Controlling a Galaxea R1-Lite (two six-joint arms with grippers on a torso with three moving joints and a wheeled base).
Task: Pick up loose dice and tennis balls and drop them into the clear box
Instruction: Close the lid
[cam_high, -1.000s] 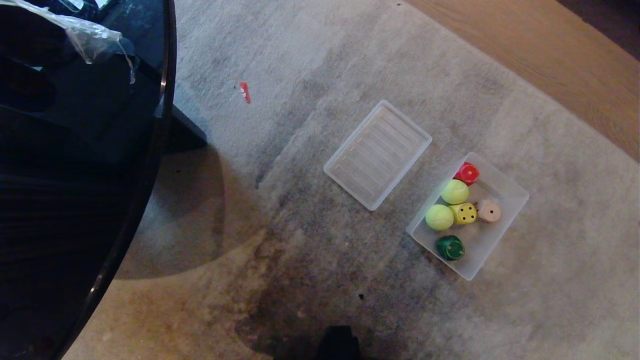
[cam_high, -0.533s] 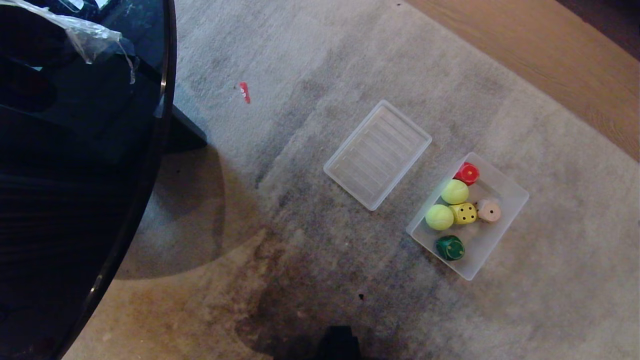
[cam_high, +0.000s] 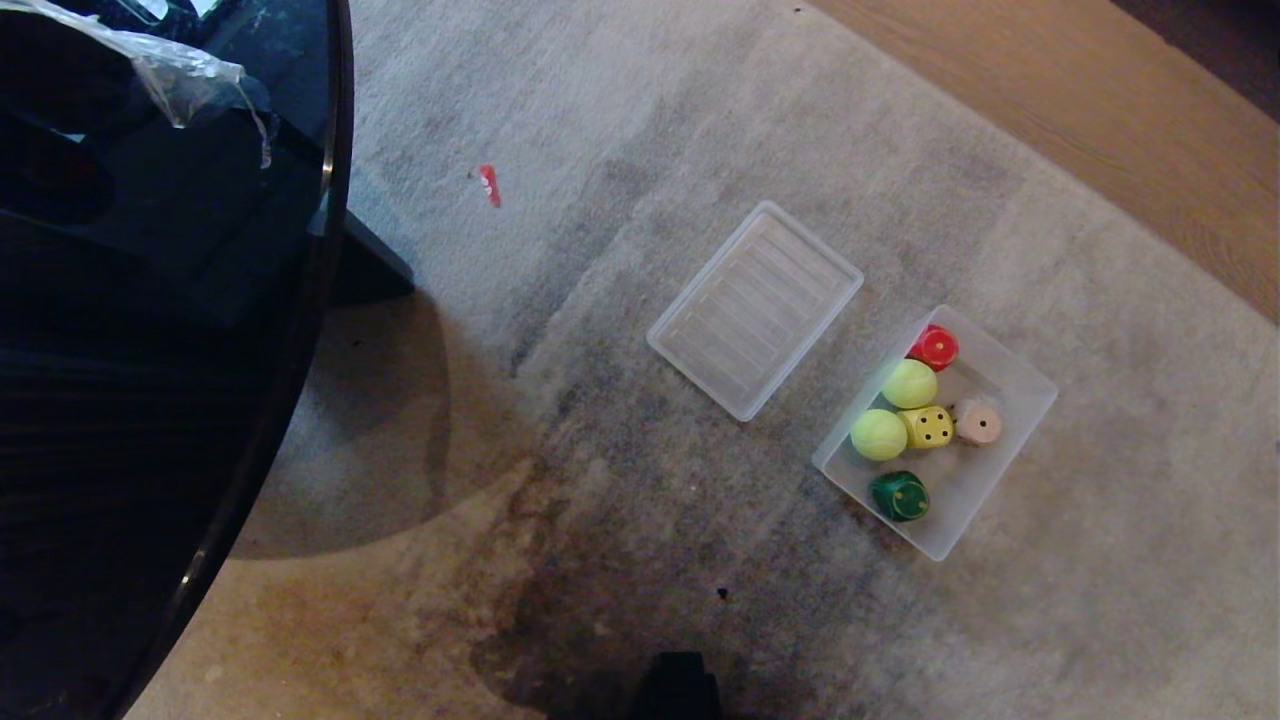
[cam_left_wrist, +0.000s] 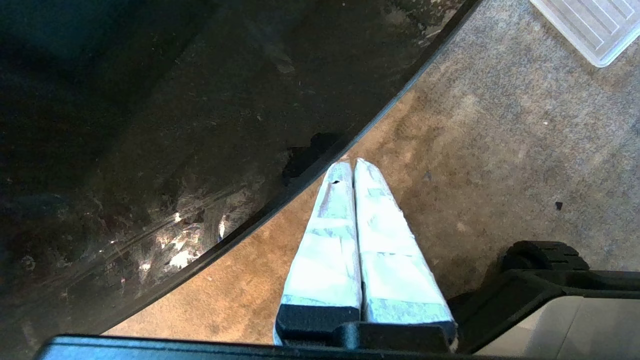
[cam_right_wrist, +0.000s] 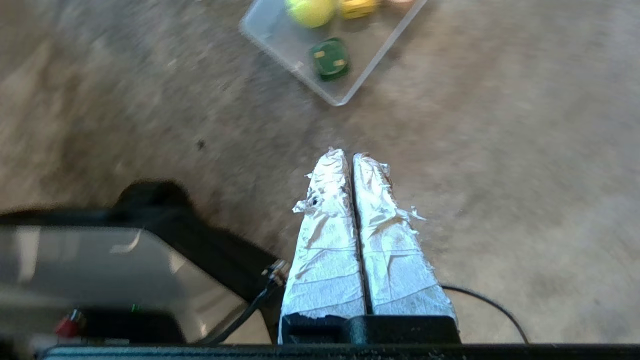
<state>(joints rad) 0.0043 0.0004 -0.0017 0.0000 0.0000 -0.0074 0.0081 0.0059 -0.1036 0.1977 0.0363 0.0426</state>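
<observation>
The clear box (cam_high: 1010, 372) sits on the grey carpet (cam_high: 620, 500) toward its right side, short of the carpet's far-right edge where the wooden floor (cam_high: 1100, 110) begins. Inside it lie both tennis balls (cam_high: 909, 383), touching one another along the box's left wall, with the yellow die (cam_high: 928, 427) between them and the beige die (cam_high: 978, 422). The dark green die (cam_high: 899, 495) rests in the near corner, the red die (cam_high: 936, 347) in the far one.

The ribbed lid (cam_high: 755, 308) lies flat just left of the box, apart from it.

A round black glass table (cam_high: 150, 380) fills the left side (its far part is cut off and dim). A small red scrap (cam_high: 489, 185), too small to identify, lies on the carpet just right of it.

Neither arm shows in the head view. The left gripper (cam_left_wrist: 354, 162) is pressed closed over the table's rim, empty; the right gripper (cam_right_wrist: 347, 154), likewise closed and empty, hangs over bare carpet short of the box, whose far half is cut off in the blurred right wrist view.
</observation>
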